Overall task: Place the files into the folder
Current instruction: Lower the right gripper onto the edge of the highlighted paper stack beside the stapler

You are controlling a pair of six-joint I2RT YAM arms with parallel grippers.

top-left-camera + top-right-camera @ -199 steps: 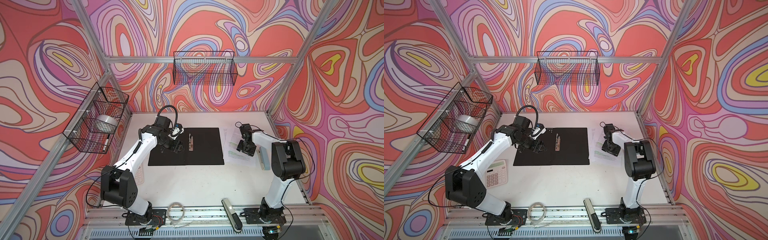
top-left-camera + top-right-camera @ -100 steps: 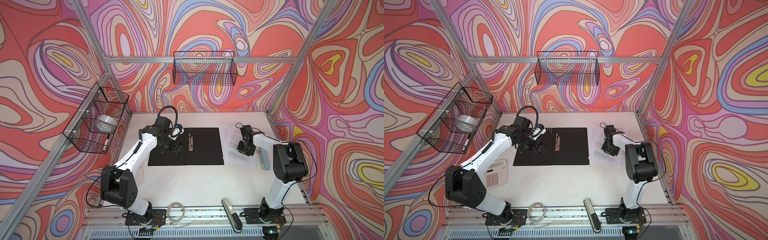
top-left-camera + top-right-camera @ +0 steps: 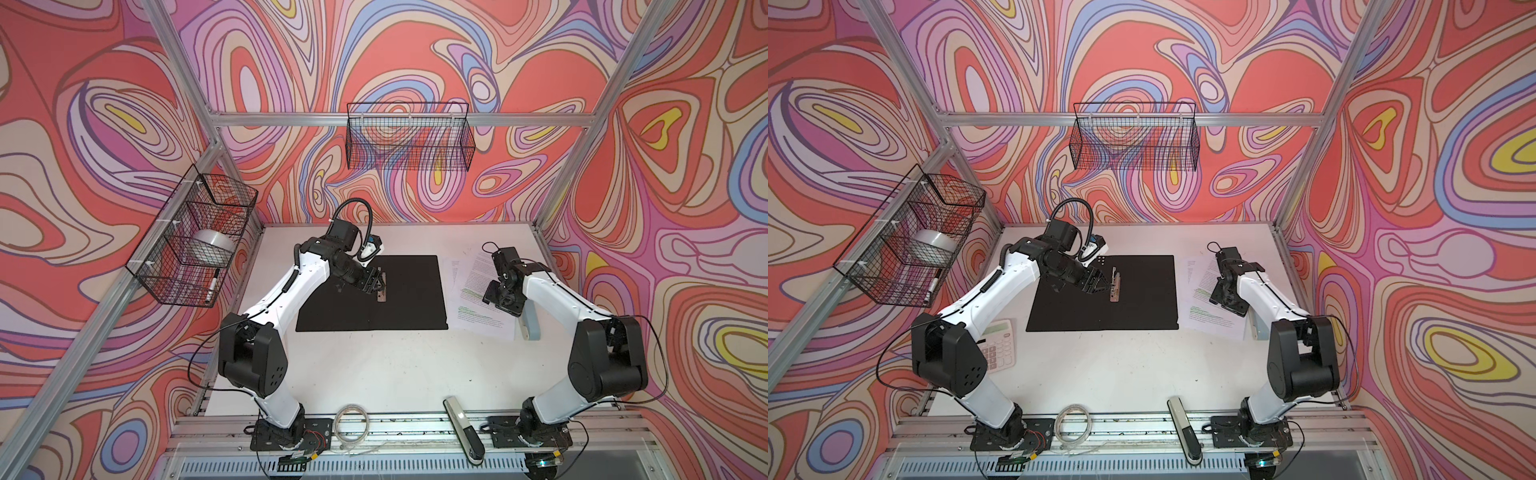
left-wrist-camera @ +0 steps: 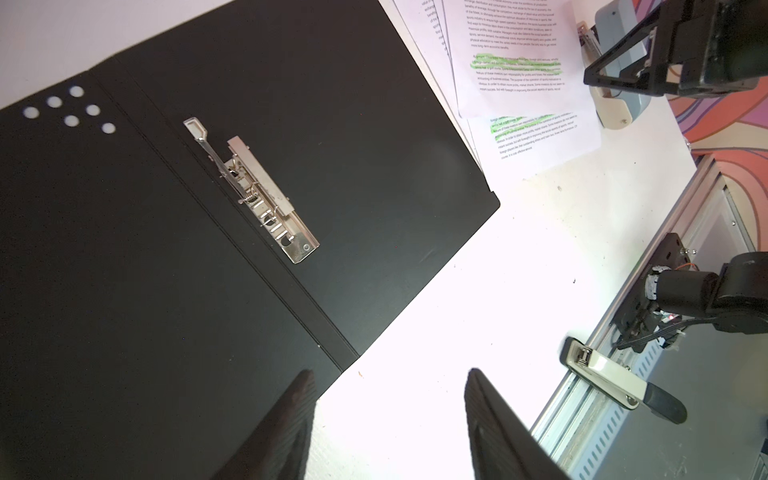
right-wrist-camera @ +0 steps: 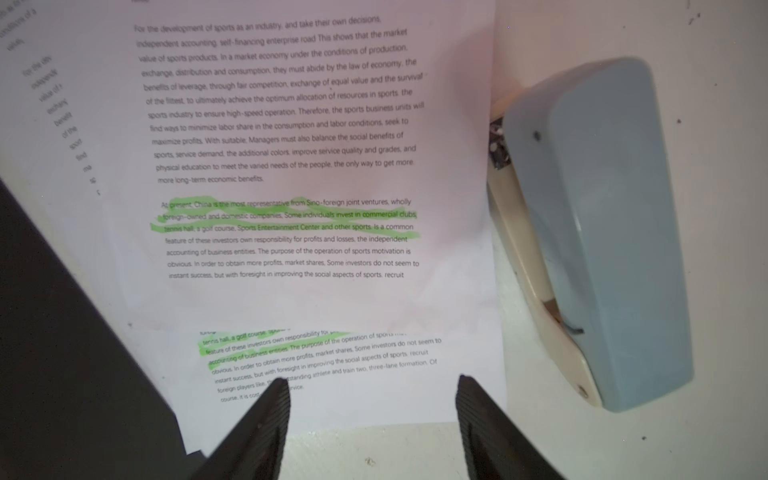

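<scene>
The folder (image 3: 409, 295) (image 3: 1142, 299) lies open and flat on the white table, black inside up, with its metal clip (image 4: 257, 195) on the spine. My left gripper (image 3: 374, 283) (image 3: 1098, 286) (image 4: 390, 372) hovers over the folder's left half beside the clip, open and holding nothing. The files (image 3: 473, 291) (image 3: 1200, 286) (image 5: 291, 124), white sheets with green-highlighted lines, lie fanned just right of the folder. My right gripper (image 3: 500, 301) (image 3: 1227, 300) (image 5: 372, 378) is above their near edge, open, with nothing between its fingers.
A blue-grey stapler (image 3: 530, 324) (image 5: 602, 232) lies against the right side of the files. A calculator (image 3: 998, 345) sits at the left, partly under my left arm. A second stapler (image 3: 463, 432) and a cable coil (image 3: 351, 422) rest on the front rail. Wire baskets (image 3: 195, 241) (image 3: 409, 141) hang on the walls.
My right arm's elbow has swung lower and outward, and its gripper has shifted slightly nearer over the files. The left arm has moved too, bringing its gripper right, toward the clip.
</scene>
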